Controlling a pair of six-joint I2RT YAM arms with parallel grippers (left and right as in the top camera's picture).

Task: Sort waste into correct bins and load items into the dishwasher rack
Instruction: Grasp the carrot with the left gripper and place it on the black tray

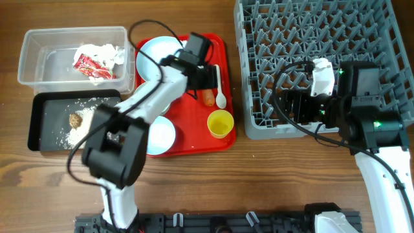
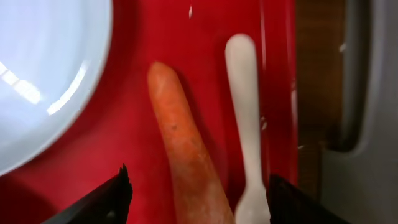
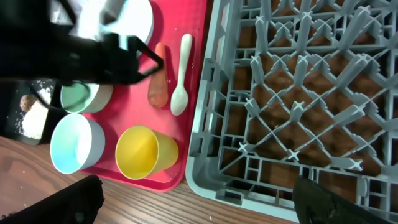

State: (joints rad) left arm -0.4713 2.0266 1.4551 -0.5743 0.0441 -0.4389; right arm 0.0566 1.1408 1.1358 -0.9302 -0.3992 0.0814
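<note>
The carrot [image 2: 180,143] lies on the red tray [image 2: 130,124], between the plate [image 2: 43,74] and the white spoon [image 2: 245,112]. It does not touch the spoon. The left gripper [image 2: 199,196] hangs just above the carrot, with its fingers [image 2: 112,196] spread wide on either side. The right gripper [image 3: 202,199] hovers over the rack [image 3: 298,93] corner, its fingers wide and empty.

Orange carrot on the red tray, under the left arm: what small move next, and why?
The open left fingers bracket both the orange carrot and the white plastic spoon beside it, so probably shift off the spoon before lowering.
</note>
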